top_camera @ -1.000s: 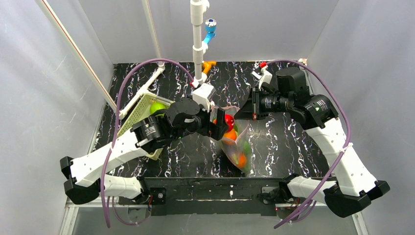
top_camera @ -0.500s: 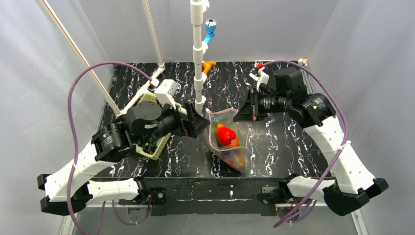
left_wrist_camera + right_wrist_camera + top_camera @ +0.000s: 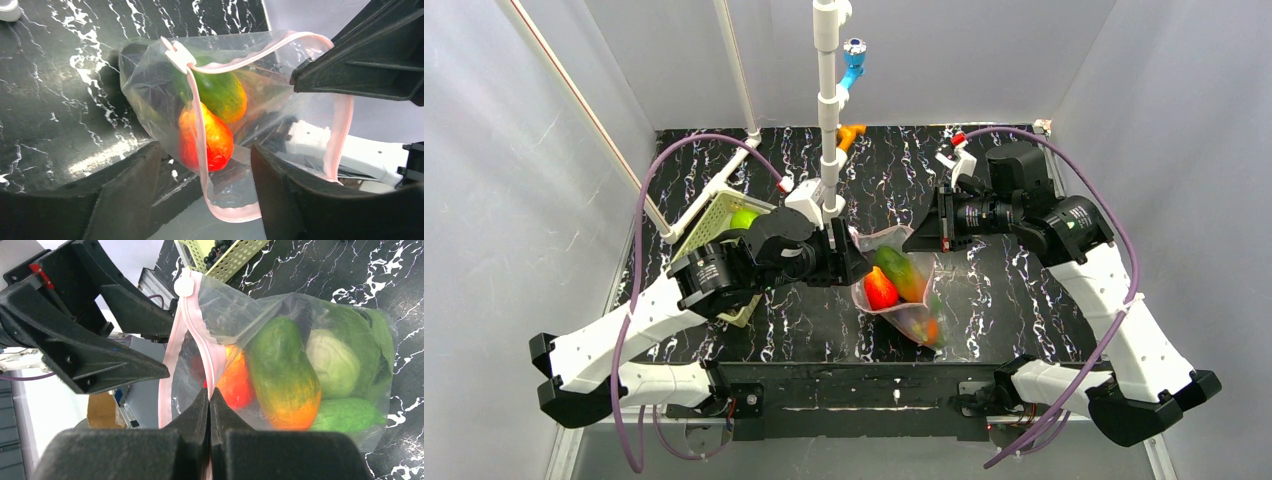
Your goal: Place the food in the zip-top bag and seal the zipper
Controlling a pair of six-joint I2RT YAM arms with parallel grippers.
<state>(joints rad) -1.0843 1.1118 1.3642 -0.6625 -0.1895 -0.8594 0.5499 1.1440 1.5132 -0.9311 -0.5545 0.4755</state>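
**Bag held open, part-filled.** The zip-top bag [image 3: 914, 318] sits near the middle of the table [image 3: 1004, 300], toward its near edge, with its mouth lifted. The food [image 3: 282, 375] already inside includes a green-and-orange fruit, a red-orange fruit [image 3: 210, 140] and pale green pieces. One green round fruit [image 3: 746, 217] lies in the basket [image 3: 707, 222] at the table's left edge.

**Tools.** Your right gripper [image 3: 209, 395] is clamped on the zipper [image 3: 196, 120], pinching the rim. Your left gripper [image 3: 205, 150] has its jaws apart and grips nothing; the near lip of the bag hangs between them.

**Hazards.**
- The raised mouth appears to depend on that single right-hand pinch. The weight of the fruit could drag the thin film out of it, and the bag would slump.
- If the left jaws close where they are, they may catch both lips rather than one, narrowing the mouth before the basket is cleared.
- The red-orange fruit rides close to the rim, so tilting or tugging the bag could roll it out.
- Fruit bulging against the pink strip would probably stop the slider [image 3: 177, 54] running its full length.
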